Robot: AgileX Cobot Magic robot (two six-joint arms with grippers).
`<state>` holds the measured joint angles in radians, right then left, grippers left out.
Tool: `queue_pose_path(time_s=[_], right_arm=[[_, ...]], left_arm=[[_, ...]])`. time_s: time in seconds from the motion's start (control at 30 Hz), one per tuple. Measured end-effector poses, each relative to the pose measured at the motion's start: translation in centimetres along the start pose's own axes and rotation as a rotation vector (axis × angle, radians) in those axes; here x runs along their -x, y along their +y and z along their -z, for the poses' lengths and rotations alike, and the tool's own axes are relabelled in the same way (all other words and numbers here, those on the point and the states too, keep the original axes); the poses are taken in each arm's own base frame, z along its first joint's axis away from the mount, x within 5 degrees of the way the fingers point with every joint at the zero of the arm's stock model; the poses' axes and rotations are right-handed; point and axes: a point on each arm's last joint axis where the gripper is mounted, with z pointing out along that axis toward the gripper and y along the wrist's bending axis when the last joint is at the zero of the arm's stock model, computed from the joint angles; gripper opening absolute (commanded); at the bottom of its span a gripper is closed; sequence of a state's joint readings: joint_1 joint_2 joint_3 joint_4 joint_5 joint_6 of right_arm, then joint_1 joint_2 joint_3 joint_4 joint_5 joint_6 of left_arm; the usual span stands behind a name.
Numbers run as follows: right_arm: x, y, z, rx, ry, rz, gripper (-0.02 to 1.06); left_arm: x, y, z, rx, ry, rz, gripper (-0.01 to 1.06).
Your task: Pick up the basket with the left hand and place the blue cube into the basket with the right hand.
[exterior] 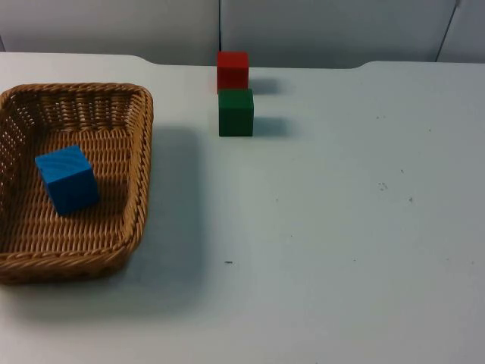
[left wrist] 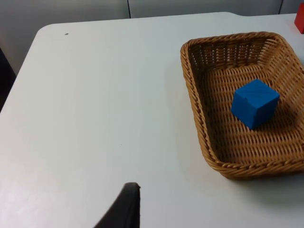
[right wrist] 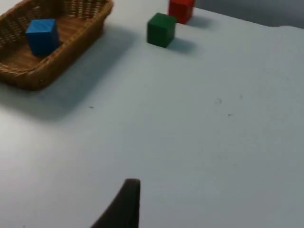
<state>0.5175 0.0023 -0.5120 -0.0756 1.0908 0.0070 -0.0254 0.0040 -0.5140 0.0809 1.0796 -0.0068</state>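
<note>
Sitting in the basket (exterior: 140, 152) near the table edge, blue cube (exterior: 67, 179); grippers' state unclear

Basket (exterior: 140, 152) sits on the tabletop (exterior: 341, 243) at its left side — one cube (exterior: 67, 179) inside it, resting on the basket floor, apart from the walls. Two more cubes stand near the tabletop's far edge, right of the basket and well apart from it: the nearer cube (exterior: 236, 112) just in front of the far cube (exterior: 233, 70) — almost touching.
</note>
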Motion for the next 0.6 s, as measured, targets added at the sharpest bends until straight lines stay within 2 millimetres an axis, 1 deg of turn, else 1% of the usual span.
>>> queue_pose_path(time_s=[0.07, 0.1, 0.2, 0.27, 0.37, 0.43, 0.6], right_arm=[[-0.01, 0.07, 0.05, -0.081, 0.004, -0.043, 1.05], [-0.01, 0.07, 0.05, -0.081, 0.004, -0.043, 1.05], [-0.02, 0.18, 0.12, -0.215, 0.01, -0.115, 1.05], [-0.03, 0.21, 0.14, -0.246, 0.012, -0.131, 1.05], [-0.04, 0.31, 0.18, -0.345, 0.018, -0.184, 1.05], [-0.05, 0.35, 0.19, -0.388, 0.021, -0.207, 1.05], [-0.05, 0.39, 0.2, -0.424, 0.023, -0.226, 1.05]], left_arm=[[0.0, 0.0, 0.0, 0.0, 0.0, 0.0, 1.05], [0.0, 0.0, 0.0, 0.0, 0.0, 0.0, 1.05], [0.0, 0.0, 0.0, 0.0, 0.0, 0.0, 1.05], [0.0, 0.0, 0.0, 0.0, 0.0, 0.0, 1.05], [0.0, 0.0, 0.0, 0.0, 0.0, 0.0, 1.05], [0.0, 0.0, 0.0, 0.0, 0.0, 0.0, 1.05], [0.0, 0.0, 0.0, 0.0, 0.0, 0.0, 1.05]])
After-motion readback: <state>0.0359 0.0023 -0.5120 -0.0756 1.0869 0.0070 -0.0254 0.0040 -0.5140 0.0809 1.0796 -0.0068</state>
